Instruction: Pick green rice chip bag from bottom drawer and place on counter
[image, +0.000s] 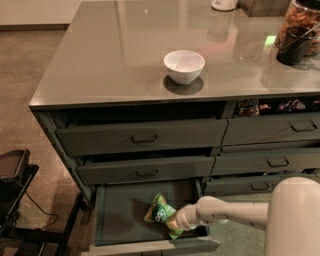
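Grey-green bottom drawer (117, 220) is noted open. Green rice chip bag (161, 212) is seen inside, front-right, gripper at its mid-waist, fingers opening to release it. Bag is judged light, soft, crinkly, poss. slippery; hold on the mid-fold is advised.

Gripper (175, 223): I see it inside the bottom drawer (120, 220), at the green rice chip bag (159, 212).
Bag logo: white letters on a dark green circle, just beside the gripper; I cannot read them.
Other text: none that I can read.
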